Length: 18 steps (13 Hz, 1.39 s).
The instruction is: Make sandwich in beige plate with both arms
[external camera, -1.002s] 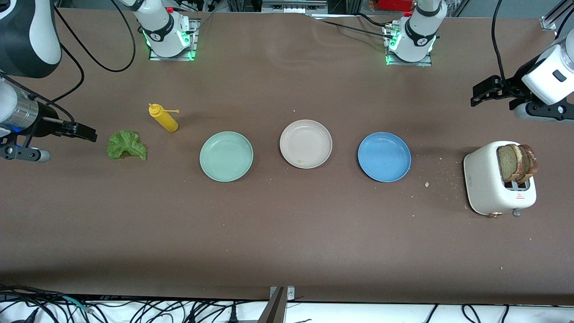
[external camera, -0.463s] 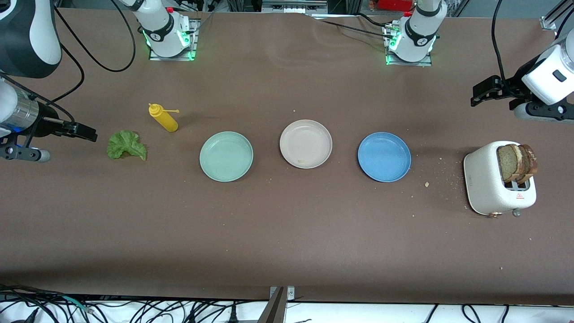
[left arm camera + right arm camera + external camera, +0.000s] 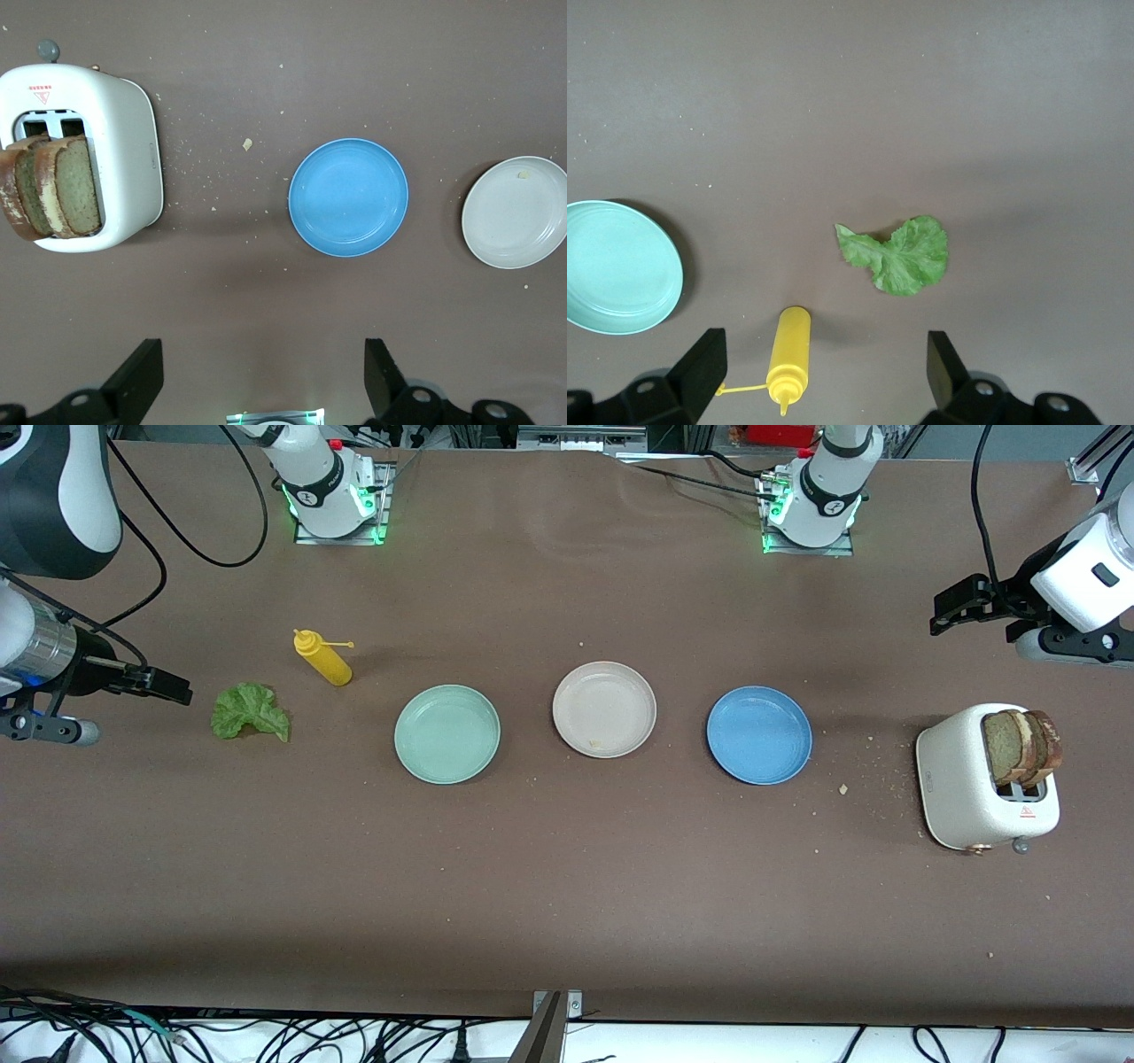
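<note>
The empty beige plate (image 3: pixel 604 708) sits mid-table between a mint-green plate (image 3: pixel 447 733) and a blue plate (image 3: pixel 759 734); it also shows in the left wrist view (image 3: pixel 516 212). Two brown bread slices (image 3: pixel 1023 746) stand in a white toaster (image 3: pixel 983 779) at the left arm's end, also seen in the left wrist view (image 3: pixel 53 186). A green lettuce leaf (image 3: pixel 249 711) lies at the right arm's end, also in the right wrist view (image 3: pixel 902 254). My left gripper (image 3: pixel 952 611) is open, up over bare table by the toaster. My right gripper (image 3: pixel 168 686) is open, up beside the lettuce.
A yellow squeeze bottle (image 3: pixel 323 657) stands beside the lettuce, farther from the front camera; it also shows in the right wrist view (image 3: pixel 788 358). Crumbs (image 3: pixel 843 788) lie between the blue plate and the toaster.
</note>
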{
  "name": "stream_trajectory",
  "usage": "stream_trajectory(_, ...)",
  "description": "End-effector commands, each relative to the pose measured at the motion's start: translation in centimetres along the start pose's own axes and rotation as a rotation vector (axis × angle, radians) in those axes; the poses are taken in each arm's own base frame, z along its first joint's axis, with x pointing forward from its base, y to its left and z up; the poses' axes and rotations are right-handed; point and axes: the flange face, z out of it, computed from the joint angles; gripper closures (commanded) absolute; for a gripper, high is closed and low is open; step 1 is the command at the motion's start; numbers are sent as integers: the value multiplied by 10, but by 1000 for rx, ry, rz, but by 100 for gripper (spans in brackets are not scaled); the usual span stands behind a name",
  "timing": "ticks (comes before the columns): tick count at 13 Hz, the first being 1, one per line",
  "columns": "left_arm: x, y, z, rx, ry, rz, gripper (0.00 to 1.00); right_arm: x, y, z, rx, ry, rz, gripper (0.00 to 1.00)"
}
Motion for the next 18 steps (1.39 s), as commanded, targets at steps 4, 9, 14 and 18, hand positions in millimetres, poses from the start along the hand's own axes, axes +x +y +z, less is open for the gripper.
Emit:
stream_trajectory(4, -1, -4, -6, 31, -1, 15, 0, -4, 0, -3, 20, -1, 1, 0)
stream_trajectory(9, -1, -4, -6, 31, -1, 15, 0, -5, 1, -1, 19, -8, -18, 0)
stream_trajectory(14, -1, -4, -6, 31, -1, 15, 0, -19, 7, 9, 24, -29, -53, 0)
stream_trajectory(18, -1, -4, -6, 31, -1, 15, 0, -49, 21, 32, 161, -11, -336, 0)
